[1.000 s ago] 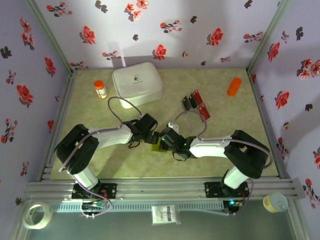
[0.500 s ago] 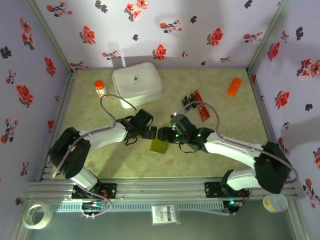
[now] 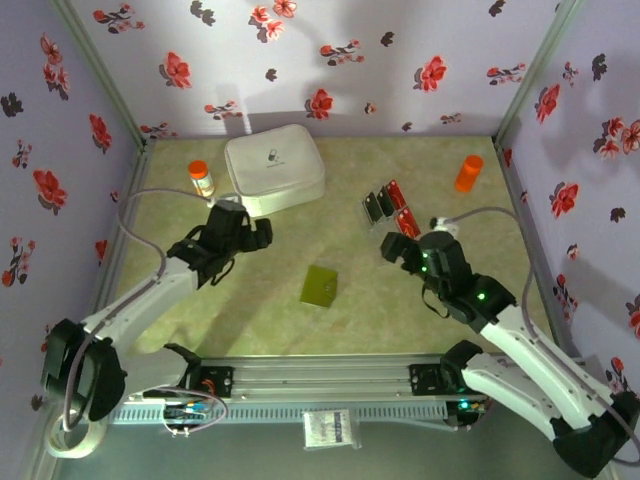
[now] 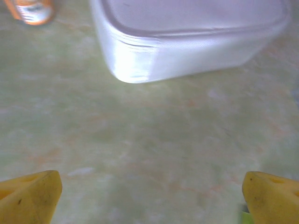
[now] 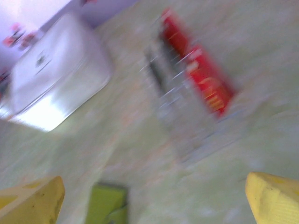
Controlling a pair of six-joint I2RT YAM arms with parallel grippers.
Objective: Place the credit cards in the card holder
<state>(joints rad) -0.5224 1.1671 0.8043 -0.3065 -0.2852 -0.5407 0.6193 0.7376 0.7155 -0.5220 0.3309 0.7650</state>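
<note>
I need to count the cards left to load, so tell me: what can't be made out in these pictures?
credit cards: too small in the top view to count; smeared by motion blur in the right wrist view.
card holder: whether any card is inside, too small from above; cut by the bottom edge in the right wrist view.
small bottle: label blurred, cut by the left wrist view's top edge.

2 white arms (image 3: pixel 150 295), black joints (image 3: pixel 78 372), grey cables (image 3: pixel 135 200), yellow fingertips (image 4: pixel 30 196), seemingly green lights (image 3: pixel 481 296)
</note>
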